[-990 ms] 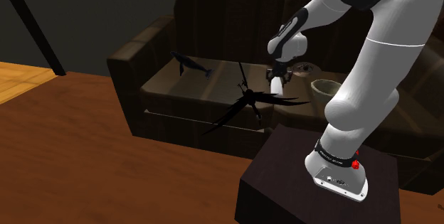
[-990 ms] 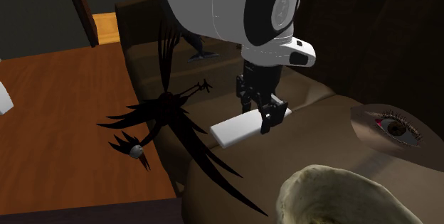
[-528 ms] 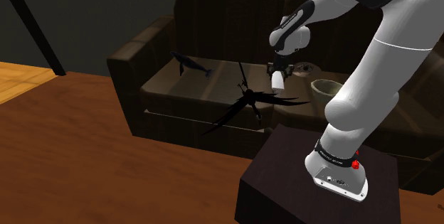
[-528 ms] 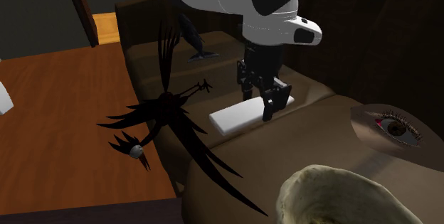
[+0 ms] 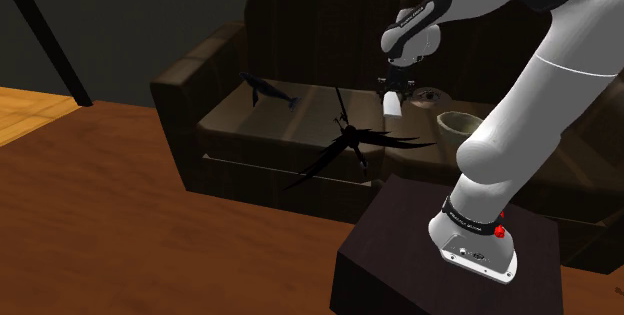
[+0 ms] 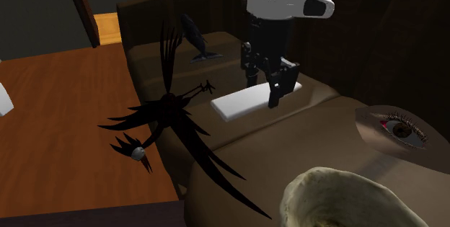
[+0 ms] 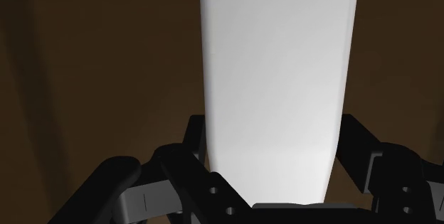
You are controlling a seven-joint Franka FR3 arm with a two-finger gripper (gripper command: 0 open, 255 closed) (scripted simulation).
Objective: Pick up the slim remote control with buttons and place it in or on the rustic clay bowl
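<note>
A dark brown sofa (image 5: 250, 93) spans the middle of the shoulder view above a wooden floor (image 5: 150, 223), with the white arm (image 5: 540, 93) rising from its dark box stand (image 5: 400, 253) at lower right and reaching up and left over the seat. A black, long-feathered bird figure (image 5: 350, 143) spreads across the front edge of the cushion, left of centre in the second exterior view (image 6: 169, 114). The pale, rough-walled bowl (image 5: 458, 123) sits on the seat right of the gripper in the shoulder view and at the bottom right of the second exterior view (image 6: 346, 197), well apart from the remote. The remote (image 6: 245, 103), drawn as a plain white slab, lies roughly level over the seat cushion near the centre of that frame, clamped at one end by the black gripper (image 6: 263, 81); in the wrist view its fingers (image 7: 192, 141) press against both long sides of the slab (image 7: 274, 80). A small dark fish figure (image 6: 195, 42) stands at the back of the seat, and a disc painted with an eye (image 6: 396, 128) lies at right.
</note>
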